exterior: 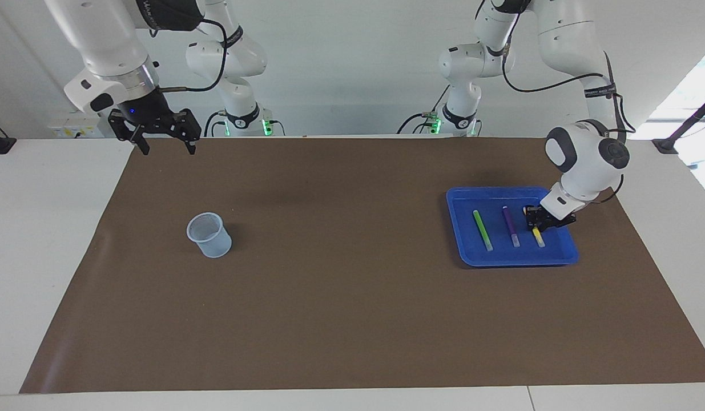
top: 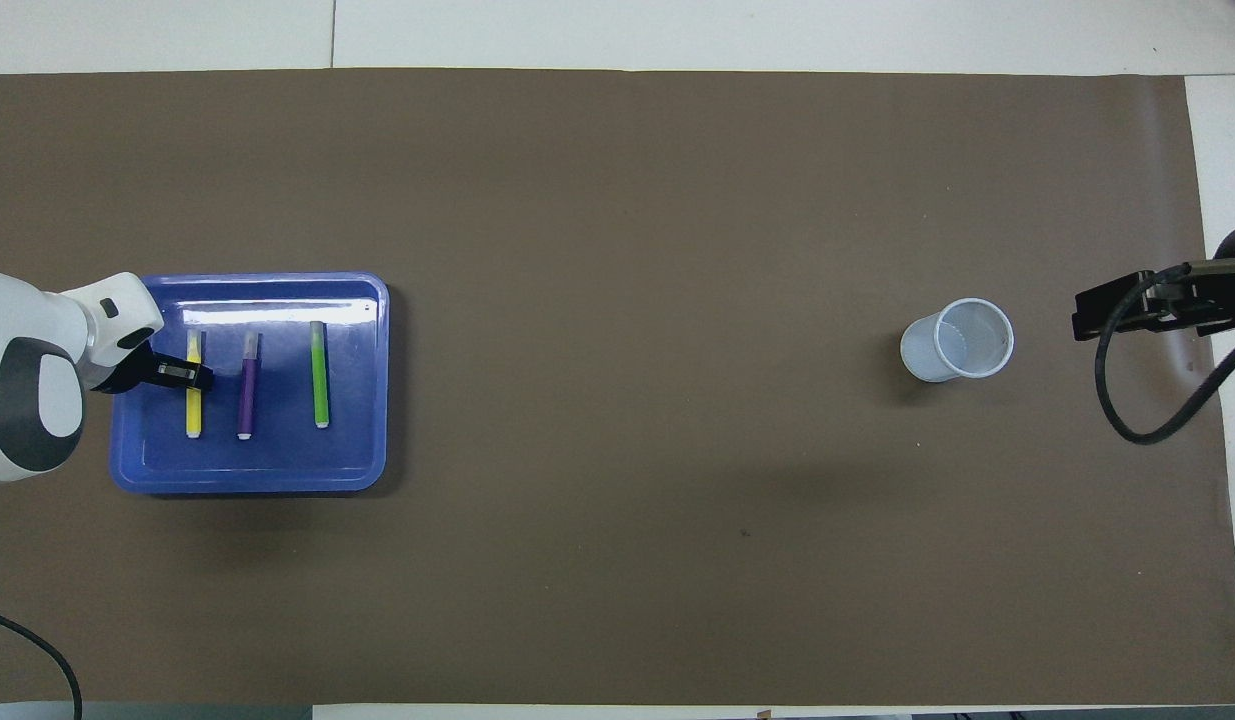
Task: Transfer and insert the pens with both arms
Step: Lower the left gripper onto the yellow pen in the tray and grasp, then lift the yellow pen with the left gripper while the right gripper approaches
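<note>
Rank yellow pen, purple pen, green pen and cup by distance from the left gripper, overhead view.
From the left gripper, down in the blue tray:
1. Yellow pen: right at the gripper, toward the left arm's end of the tray.
2. Purple pen: middle of the three.
3. Green pen: toward the tray's inner edge.
4. Cup: on the mat, toward the right arm's end.

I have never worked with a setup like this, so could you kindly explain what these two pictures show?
Both show one table with two white robot arms. One camera faces the robots; the other looks down from above their end. A blue tray holds three marker pens: the green pen, the purple pen and the yellow pen. The left hand is down at the yellow pen; whether it grips it is unclear. The right hand, fingers open and holding nothing, waits above the brown mat's edge. A pale plastic cup stands toward the right arm's end.
</note>
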Controlling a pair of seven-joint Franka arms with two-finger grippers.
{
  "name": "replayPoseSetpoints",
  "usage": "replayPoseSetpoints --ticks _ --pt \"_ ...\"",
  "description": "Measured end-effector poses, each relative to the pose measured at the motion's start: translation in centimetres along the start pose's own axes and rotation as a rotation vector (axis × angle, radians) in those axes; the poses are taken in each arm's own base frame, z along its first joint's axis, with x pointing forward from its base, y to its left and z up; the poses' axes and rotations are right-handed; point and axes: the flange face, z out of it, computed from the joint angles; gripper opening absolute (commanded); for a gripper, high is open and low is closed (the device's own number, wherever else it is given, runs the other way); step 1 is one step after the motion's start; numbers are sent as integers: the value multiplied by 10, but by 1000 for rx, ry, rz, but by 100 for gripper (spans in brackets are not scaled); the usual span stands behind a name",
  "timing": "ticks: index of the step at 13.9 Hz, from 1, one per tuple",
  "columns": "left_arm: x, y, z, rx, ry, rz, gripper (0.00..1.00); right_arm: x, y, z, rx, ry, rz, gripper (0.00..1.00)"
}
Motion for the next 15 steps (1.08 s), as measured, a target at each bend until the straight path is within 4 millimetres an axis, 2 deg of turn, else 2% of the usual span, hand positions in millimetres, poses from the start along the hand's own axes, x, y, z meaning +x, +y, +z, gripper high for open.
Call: replayPoseSetpoints --ticks 1,2,10,15 --pt "0 0 0 0 0 0 3 0 0 0 0 2 0 100" --pt "0 0 0 0 1 0 0 0 0 0 0 2 0 100" --pt "1 0 -1 2 4 0 0 0 0 -1 0 3 0 100" --pt "10 -3 -20 -2 -1 -36 0 -1 0 -2 0 6 0 100"
